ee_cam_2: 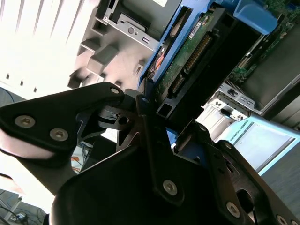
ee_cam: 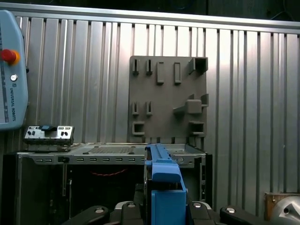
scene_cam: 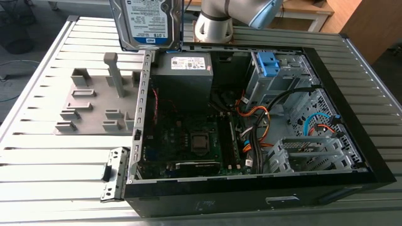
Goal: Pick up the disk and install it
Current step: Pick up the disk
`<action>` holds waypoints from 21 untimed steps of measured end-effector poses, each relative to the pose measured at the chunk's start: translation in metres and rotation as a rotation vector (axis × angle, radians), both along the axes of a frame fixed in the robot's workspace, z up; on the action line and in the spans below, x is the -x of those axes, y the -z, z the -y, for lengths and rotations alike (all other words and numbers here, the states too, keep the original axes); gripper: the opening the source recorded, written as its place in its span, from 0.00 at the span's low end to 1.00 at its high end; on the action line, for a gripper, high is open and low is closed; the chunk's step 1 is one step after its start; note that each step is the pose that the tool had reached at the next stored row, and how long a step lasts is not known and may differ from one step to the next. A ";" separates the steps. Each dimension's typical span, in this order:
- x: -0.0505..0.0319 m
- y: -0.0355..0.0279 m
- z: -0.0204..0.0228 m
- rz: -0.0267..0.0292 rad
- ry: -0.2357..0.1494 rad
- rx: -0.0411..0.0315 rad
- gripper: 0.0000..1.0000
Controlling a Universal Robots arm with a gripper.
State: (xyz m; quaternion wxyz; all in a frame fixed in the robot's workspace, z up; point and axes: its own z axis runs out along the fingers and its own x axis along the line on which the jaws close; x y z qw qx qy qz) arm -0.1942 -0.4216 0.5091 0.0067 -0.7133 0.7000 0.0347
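Observation:
The disk [scene_cam: 148, 23], a silver hard drive with a white-and-blue label, hangs upright in the air above the back left corner of the open computer case [scene_cam: 351, 141] in the exterior view. Its blue carrier frame runs along its edge. In the second wrist view my gripper [ee_cam_2: 161, 117] is shut on the disk [ee_cam_2: 187, 61], the black fingers [ee_cam_2: 145, 105] pressing the blue frame, with the green circuit board side showing. In the first wrist view the disk [ee_cam: 164, 180] shows edge-on as a blue strip rising from my gripper [ee_cam: 164, 211], over the case wall.
Inside the case lie a grey power supply box [scene_cam: 185, 70], a motherboard [scene_cam: 188, 141], orange and black cables [scene_cam: 257, 127] and a drive cage holding a bare blue bracket [scene_cam: 267, 63]. A grey fixture plate [scene_cam: 94, 103] lies on the slatted table at the exterior view's left. The arm's base [scene_cam: 220, 21] stands behind.

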 end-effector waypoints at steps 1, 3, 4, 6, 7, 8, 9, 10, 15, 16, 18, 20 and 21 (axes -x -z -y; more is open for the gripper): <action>-0.0004 0.0000 0.0005 0.0000 0.000 0.0001 0.36; -0.0012 0.0002 0.0015 0.0000 0.000 0.0000 0.36; -0.0017 0.0003 0.0020 0.0000 0.000 0.0000 0.36; -0.0025 0.0005 0.0029 0.0000 0.000 0.0000 0.36; -0.0028 0.0005 0.0033 0.0000 0.000 0.0000 0.36; -0.0033 0.0006 0.0038 0.0000 0.000 0.0000 0.36; -0.0037 0.0007 0.0042 0.0000 0.000 0.0000 0.36; -0.0041 0.0007 0.0047 0.0000 0.000 0.0000 0.36; -0.0063 0.0011 0.0068 0.0000 0.000 0.0000 0.36; -0.0068 0.0012 0.0073 -0.0001 0.000 0.0001 0.36; -0.0077 0.0014 0.0081 0.0000 0.000 0.0000 0.36; -0.0086 0.0016 0.0090 0.0000 0.000 0.0000 0.36; -0.0091 0.0016 0.0095 0.0000 0.000 0.0000 0.36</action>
